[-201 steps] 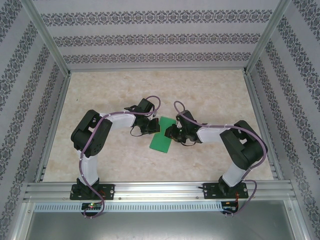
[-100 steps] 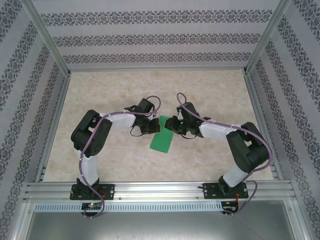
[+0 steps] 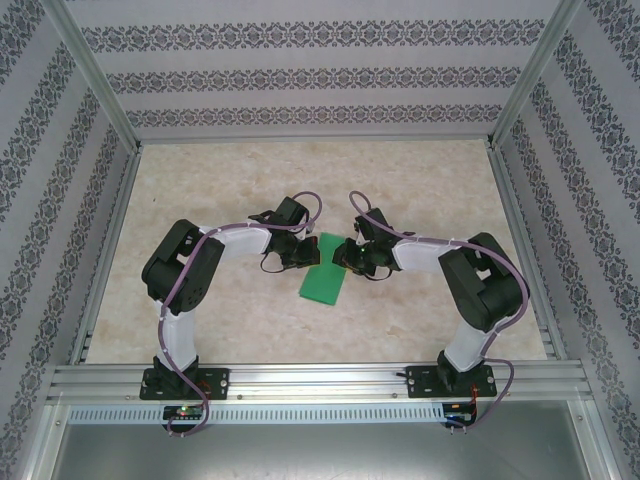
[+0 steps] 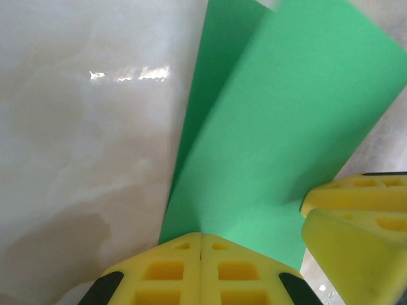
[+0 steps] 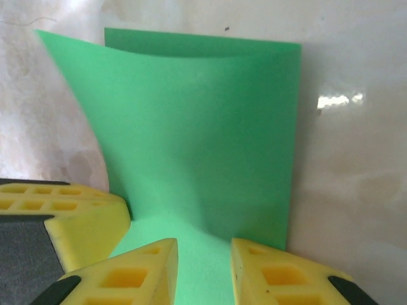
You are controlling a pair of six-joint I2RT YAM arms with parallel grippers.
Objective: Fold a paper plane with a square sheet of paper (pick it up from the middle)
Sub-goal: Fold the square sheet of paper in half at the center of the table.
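Note:
The square sheet of paper (image 3: 322,274) is bright green and lies doubled over into a long rectangle on the table between the two arms. My left gripper (image 3: 306,253) is at its left edge. In the left wrist view the left gripper (image 4: 201,236) is shut on the sheet's (image 4: 273,127) lifted upper layer. My right gripper (image 3: 346,256) is at the sheet's right edge. In the right wrist view the right gripper (image 5: 203,246) stands open, low over the paper (image 5: 203,127), green showing in the gap. The upper layer curls up toward the left gripper's fingers (image 5: 70,216).
The marbled beige table (image 3: 420,190) is walled by patterned panels and an aluminium frame (image 3: 320,380) along the near edge. The two sets of yellow fingertips stand close together over the sheet, the right gripper's fingers (image 4: 356,210) showing in the left wrist view.
The right arm has swung its wrist a little up along the paper's right edge and drawn its elbow in. The left arm and the sheet have stayed put.

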